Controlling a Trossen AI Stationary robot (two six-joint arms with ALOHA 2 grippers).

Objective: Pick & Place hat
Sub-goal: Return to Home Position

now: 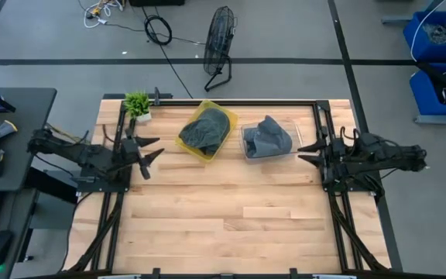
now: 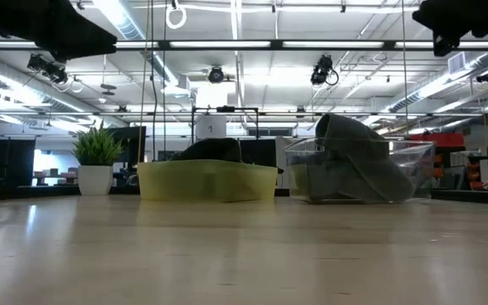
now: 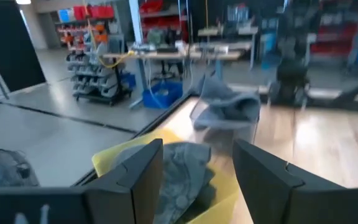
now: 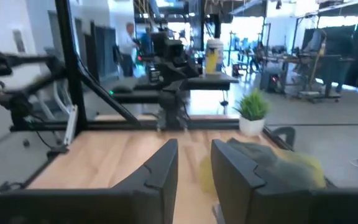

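A dark grey-green hat (image 1: pixel 206 128) lies in a yellow bin (image 1: pixel 186 144) at the table's far middle. It also shows in the left wrist view as the hat (image 3: pixel 182 171) in the yellow bin (image 3: pixel 107 158). A blue-grey hat (image 1: pixel 269 136) fills a clear bin (image 1: pixel 248 149) just right of it, draping over the bin's rim (image 2: pixel 371 174). My left gripper (image 1: pixel 152 155) hovers open above the table's left side, pointing at the yellow bin. My right gripper (image 1: pixel 307 153) hovers open at the right side, beside the clear bin. Neither touches anything.
A small potted plant (image 1: pixel 138 105) stands at the far left corner, left of the yellow bin. A black frame (image 1: pixel 238 101) runs along the table's far edge and sides. The near half of the wooden table (image 1: pixel 231 225) holds no objects. A fan (image 1: pixel 219 43) stands on the floor beyond.
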